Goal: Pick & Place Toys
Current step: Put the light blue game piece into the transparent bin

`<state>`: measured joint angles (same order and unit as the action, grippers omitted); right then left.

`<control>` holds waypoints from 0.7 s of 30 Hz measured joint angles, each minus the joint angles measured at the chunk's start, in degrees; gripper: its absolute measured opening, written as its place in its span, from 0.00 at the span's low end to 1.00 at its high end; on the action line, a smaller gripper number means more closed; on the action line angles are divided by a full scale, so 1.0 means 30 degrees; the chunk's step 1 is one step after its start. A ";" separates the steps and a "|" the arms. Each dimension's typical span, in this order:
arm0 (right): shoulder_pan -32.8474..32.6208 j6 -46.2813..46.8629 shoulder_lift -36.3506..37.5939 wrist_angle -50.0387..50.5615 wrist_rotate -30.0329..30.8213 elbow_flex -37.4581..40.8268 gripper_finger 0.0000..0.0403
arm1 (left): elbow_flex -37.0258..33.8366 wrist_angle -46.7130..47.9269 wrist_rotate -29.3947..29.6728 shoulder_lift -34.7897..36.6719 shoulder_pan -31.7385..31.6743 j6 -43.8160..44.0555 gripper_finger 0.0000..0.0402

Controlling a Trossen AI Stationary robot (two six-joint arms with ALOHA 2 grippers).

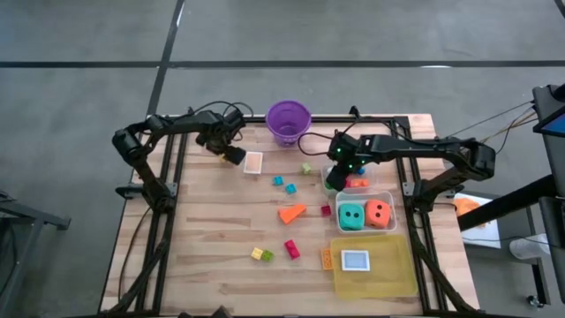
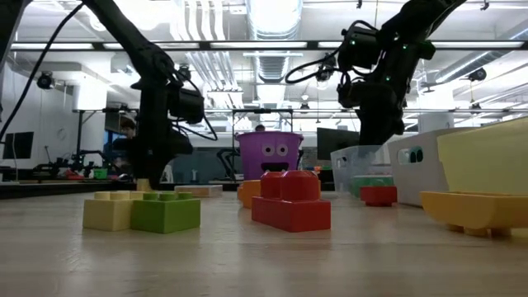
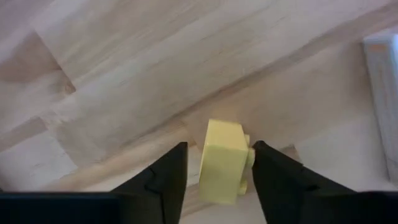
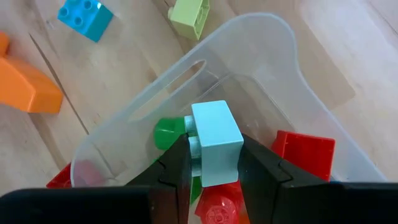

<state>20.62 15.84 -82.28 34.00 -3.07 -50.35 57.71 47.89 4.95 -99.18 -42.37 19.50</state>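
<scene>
The left gripper is down at the table's far left, its fingers closing around a pale yellow block that sits between them on the wood; one finger looks to touch the block's side, the other stands just off it, so the pinch is not yet firm. The block lies skewed to the fingers, and a squeeze on a corner could spin it or squirt it out toward the card lying near. Lifting before both pads seat would likely leave it on the table

The right gripper holds a light blue block pinched between its fingers, above the clear tub by the right edge. Red and green pieces already lie in that tub. It hangs close to the near wall, so a release from here could clip the rim and bounce out, or knock the tub against its neighbour with the dice

Other toys lie scattered mid-table: an orange wedge, a red block, a yellow-green pair
</scene>
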 joint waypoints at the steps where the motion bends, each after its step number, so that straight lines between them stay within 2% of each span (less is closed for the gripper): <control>1: 0.0047 0.0000 0.0022 0.0022 0.0000 0.0000 0.23 | -0.0026 0.0089 -0.0009 0.0000 0.0003 -0.0005 0.40; 9: 0.0095 0.0032 -0.0196 0.0667 -0.0015 0.0000 0.23 | -0.0843 0.0098 -0.0080 0.0007 0.0219 0.0206 0.37; 14: 0.0146 0.0024 -0.0200 0.0798 0.0095 0.0004 0.23 | -0.0962 0.0038 -0.0058 0.0038 0.0219 0.0778 0.23; 21: 0.0139 -0.0019 -0.0198 0.1325 0.0738 0.0005 0.36 | -0.0962 -0.0139 -0.0008 0.0044 0.0219 0.1446 0.21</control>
<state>21.04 15.78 -82.88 37.97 -0.86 -50.33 54.83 47.48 4.93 -99.04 -41.71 23.83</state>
